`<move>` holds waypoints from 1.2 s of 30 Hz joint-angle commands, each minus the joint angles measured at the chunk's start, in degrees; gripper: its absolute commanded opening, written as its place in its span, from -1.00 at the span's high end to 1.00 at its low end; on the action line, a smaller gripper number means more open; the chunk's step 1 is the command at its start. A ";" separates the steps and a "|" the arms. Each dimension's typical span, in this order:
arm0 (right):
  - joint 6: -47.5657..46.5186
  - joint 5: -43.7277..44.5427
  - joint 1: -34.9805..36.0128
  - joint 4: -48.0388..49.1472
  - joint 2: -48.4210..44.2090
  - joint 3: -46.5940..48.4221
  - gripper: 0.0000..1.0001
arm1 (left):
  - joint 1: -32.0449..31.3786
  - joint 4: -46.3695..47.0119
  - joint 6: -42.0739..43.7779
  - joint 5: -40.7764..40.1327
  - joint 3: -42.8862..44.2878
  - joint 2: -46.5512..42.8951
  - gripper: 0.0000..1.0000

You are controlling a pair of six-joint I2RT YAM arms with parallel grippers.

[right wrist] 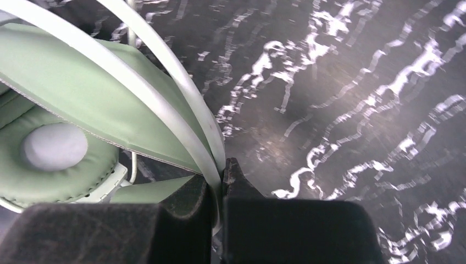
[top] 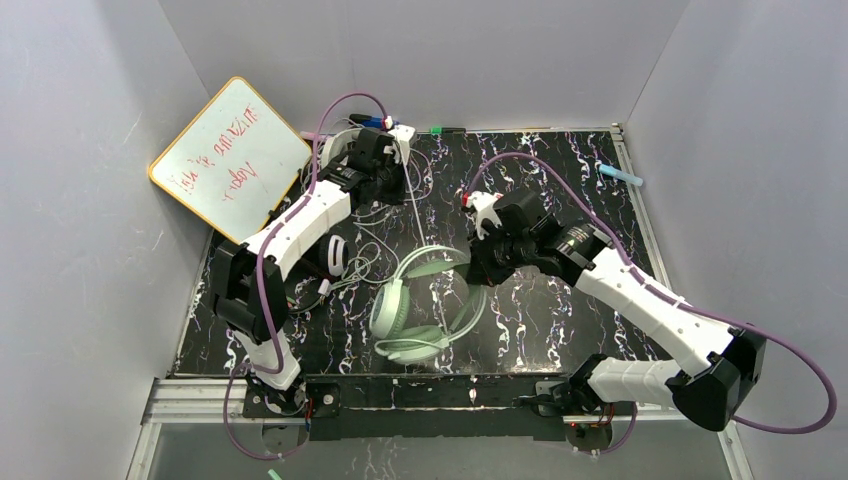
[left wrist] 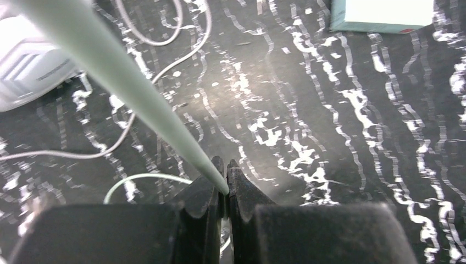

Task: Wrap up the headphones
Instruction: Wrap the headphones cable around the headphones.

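The mint-green headset (top: 420, 300) hangs over the black marbled mat (top: 560, 310) in the near middle. My right gripper (top: 480, 265) is shut on its pale headband (right wrist: 181, 126); a green ear cushion (right wrist: 55, 148) shows to the left. My left gripper (top: 392, 180) is at the back of the mat, shut on the pale green cable (left wrist: 137, 93), which runs taut from its jaws (left wrist: 226, 181). The black-and-white headset (top: 335, 255) lies beside the left arm, partly hidden. A light grey headset band (top: 338, 143) shows by the left wrist, mostly hidden by the arm.
A whiteboard (top: 230, 155) leans at the back left. Markers (top: 372, 121) lie along the back edge and one pale marker (top: 620, 175) lies at the right. Loose cables (top: 370, 240) trail over the left of the mat. A pale box (left wrist: 379, 14) is ahead of the left gripper.
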 commanded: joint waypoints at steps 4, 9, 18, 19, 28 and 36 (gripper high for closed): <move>4.89 13.16 1.53 -10.91 1.25 -1.16 0.97 | 1.38 -4.88 5.08 -12.78 4.07 -2.14 1.00; 6.65 16.51 1.51 -10.73 2.21 -2.82 0.97 | 1.38 -5.06 5.04 -14.33 4.58 -2.55 1.00; 12.60 25.47 1.46 -11.74 3.13 -2.95 0.97 | 1.38 -9.99 2.36 -20.05 10.87 0.04 1.00; 14.56 27.96 1.48 -12.85 4.29 -2.51 0.97 | 1.38 -10.03 2.02 -18.82 11.35 -0.18 1.00; 26.80 42.94 -2.02 -13.44 13.46 -0.48 0.97 | 0.81 -14.62 2.44 -12.18 12.15 -1.89 1.00; 29.91 45.58 -8.87 -11.27 18.70 1.98 0.97 | 0.44 -16.84 1.14 -8.88 11.01 -6.10 1.00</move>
